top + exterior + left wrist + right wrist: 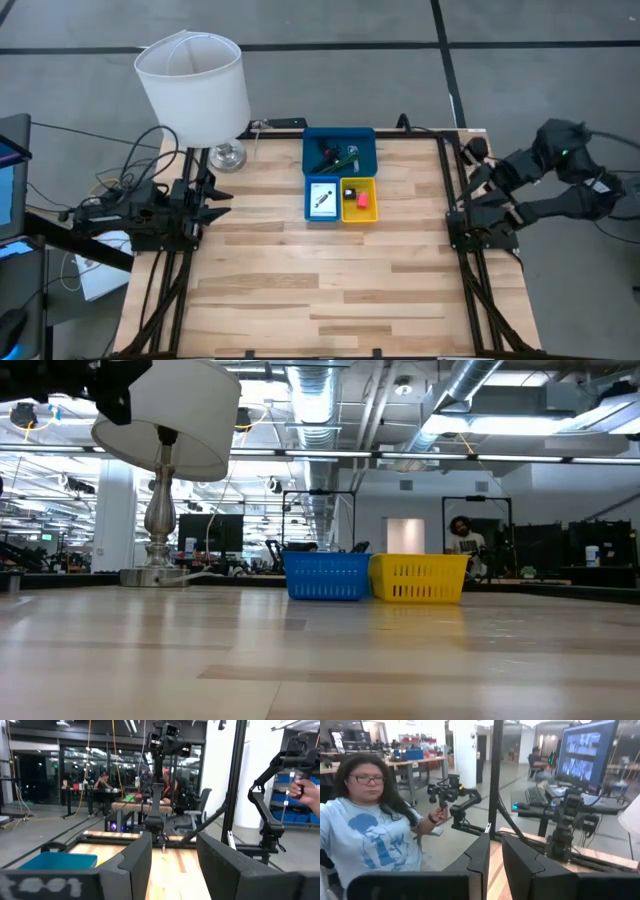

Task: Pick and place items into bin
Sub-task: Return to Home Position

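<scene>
While both arms are raised at the worktop's sides, the bin (340, 131) is sitting toward 12 o'clock on the worktop (320, 290). It is a wide blue tray with a small blue tray (309, 212) and a yellow tray (350, 213) joined along its 6 o'clock edge. Black and green sticks (335, 157) are lying in the wide tray, a white card (322, 198) is lying in the small blue tray, and a red piece (362, 201) is lying in the yellow one. At 9 o'clock, the left gripper (218, 192) is pointing in over the worktop's edge, its fingers (135, 860) spread apart and holding nothing. At 3 o'clock, the right gripper (452, 212) is moving high above the opposite edge, its fingers (480, 855) only narrowly parted and also empty. A white lamp (195, 80) is standing at 10 o'clock from the bin.
</scene>
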